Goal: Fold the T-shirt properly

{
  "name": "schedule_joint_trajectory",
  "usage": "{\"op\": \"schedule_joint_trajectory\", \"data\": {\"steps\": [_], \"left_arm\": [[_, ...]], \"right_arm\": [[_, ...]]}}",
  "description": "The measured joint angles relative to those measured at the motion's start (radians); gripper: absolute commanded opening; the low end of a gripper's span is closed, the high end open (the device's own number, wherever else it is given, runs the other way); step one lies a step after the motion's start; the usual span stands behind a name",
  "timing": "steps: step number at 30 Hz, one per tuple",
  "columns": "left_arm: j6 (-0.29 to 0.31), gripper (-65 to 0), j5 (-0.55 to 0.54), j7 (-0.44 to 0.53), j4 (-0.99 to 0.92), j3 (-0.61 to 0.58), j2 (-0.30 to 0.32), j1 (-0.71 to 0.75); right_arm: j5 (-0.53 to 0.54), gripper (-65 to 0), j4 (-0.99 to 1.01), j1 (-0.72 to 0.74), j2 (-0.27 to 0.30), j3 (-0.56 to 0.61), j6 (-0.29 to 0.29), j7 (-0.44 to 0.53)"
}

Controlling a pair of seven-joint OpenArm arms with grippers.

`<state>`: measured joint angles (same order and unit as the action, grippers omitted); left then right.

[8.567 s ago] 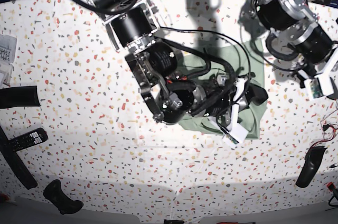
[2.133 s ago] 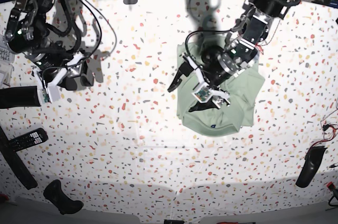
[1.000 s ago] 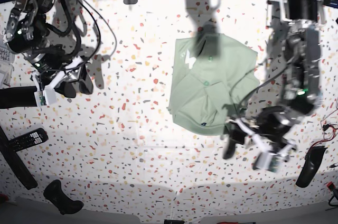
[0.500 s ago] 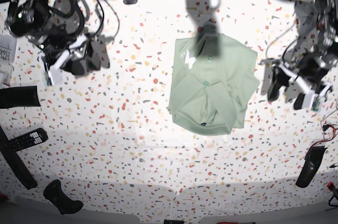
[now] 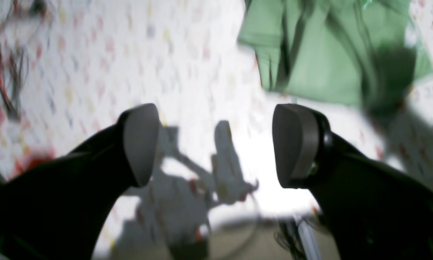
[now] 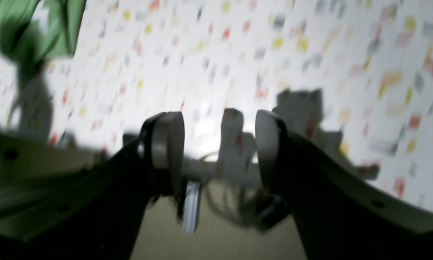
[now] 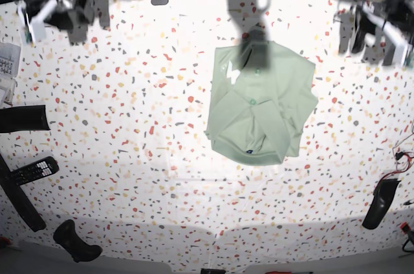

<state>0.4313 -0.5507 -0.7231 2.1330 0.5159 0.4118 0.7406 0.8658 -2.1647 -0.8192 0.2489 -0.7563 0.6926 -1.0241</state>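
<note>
The T-shirt [image 7: 259, 103] lies folded into a compact pale green bundle right of the table's middle, a small white mark near its far left corner. Both arms hang at the table's far edge, away from the cloth. My left gripper [image 7: 374, 36] is at the far right, blurred; in the left wrist view it [image 5: 216, 144] stands wide open with nothing between its pads, and the T-shirt [image 5: 317, 47] lies beyond it. My right gripper [image 7: 65, 19] is at the far left. In its wrist view it [image 6: 218, 144] is open and empty, the T-shirt [image 6: 7, 21] showing in the corner.
A remote control [image 7: 35, 170] and dark bars [image 7: 22, 119] lie along the left edge, with a black handle [image 7: 74, 242] near the front left. Another black object [image 7: 380, 204] and red wires [image 7: 401, 154] sit at the right edge. The table is speckled terrazzo.
Both arms have pulled back toward the far edge, the left one from the near right side. The T-shirt has not moved.
</note>
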Motion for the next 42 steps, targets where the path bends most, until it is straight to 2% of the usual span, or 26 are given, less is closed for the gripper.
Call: {"op": "schedule_joint_trajectory", "data": {"steps": [4, 7, 11, 14, 17, 19, 23, 27, 30, 33, 36, 38, 40, 42], "left_arm": [[0.0, -20.8, 0.01, -0.008, -0.001, 0.074, -0.061, 0.125], [0.001, -20.8, 0.084, -0.029, -0.001, 0.079, -0.079, 0.213], [0.002, -20.8, 0.111, 0.025, -0.002, 0.077, -0.108, 0.344], [0.008, -20.8, 0.129, 0.058, -0.032, 0.052, -0.11, 0.385], [0.01, -20.8, 0.201, 0.083, -0.132, -0.008, -0.108, 0.379], [0.002, -20.8, 0.251, 0.138, -0.227, -0.056, -0.107, 0.361], [0.008, -20.8, 0.306, 0.225, -0.455, -0.148, -0.115, 0.269], [0.006, -20.8, 0.307, 0.282, -0.708, -0.19, -0.113, 0.123], [0.0, -20.8, 0.305, 0.352, -0.89, -0.195, -0.113, 0.029], [0.0, -20.8, 0.351, 0.425, -1.046, -0.195, -0.117, -0.047], [-0.001, -20.8, 0.462, 0.431, -1.163, -0.194, -0.125, -0.118], [0.001, -20.8, 0.474, 0.447, -1.221, -0.195, -0.131, -0.153], [0.002, -20.8, 0.472, 0.496, -1.271, -0.196, -0.132, -0.176], [0.007, -20.8, 0.507, 0.522, -1.314, -0.195, -0.132, -0.194]], "right_arm": [[0.055, -35.1, -0.011, -0.122, 0.0, -0.062, 0.0, -0.015], [0.098, -35.1, -0.011, -0.203, 0.0, -0.067, 0.0, -0.047], [0.116, -35.1, -0.013, -0.294, 0.0, -0.04, 0.0, -0.056], [0.103, -35.1, -0.007, -0.311, 0.001, -0.015, 0.0, -0.05], [0.039, -35.1, 0.048, -0.311, 0.009, 0.028, 0.0, 0.008], [-0.021, -35.1, 0.113, -0.311, 0.022, 0.067, 0.0, 0.049], [-0.127, -35.1, 0.288, -0.301, 0.088, 0.16, -0.001, 0.171], [-0.188, -35.1, 0.495, -0.231, 0.16, 0.268, -0.002, 0.234], [-0.219, -35.1, 0.663, -0.137, 0.186, 0.349, -0.002, 0.249], [-0.28, -35.1, 0.84, -0.025, 0.187, 0.433, 0.0, 0.36], [-0.392, -35.1, 1.021, 0.092, 0.183, 0.547, -0.001, 0.515], [-0.458, -35.1, 1.139, 0.166, 0.182, 0.628, -0.003, 0.595], [-0.504, -35.1, 1.255, 0.238, 0.18, 0.708, -0.003, 0.652], [-0.531, -35.1, 1.364, 0.306, 0.177, 0.783, -0.002, 0.657]]}}
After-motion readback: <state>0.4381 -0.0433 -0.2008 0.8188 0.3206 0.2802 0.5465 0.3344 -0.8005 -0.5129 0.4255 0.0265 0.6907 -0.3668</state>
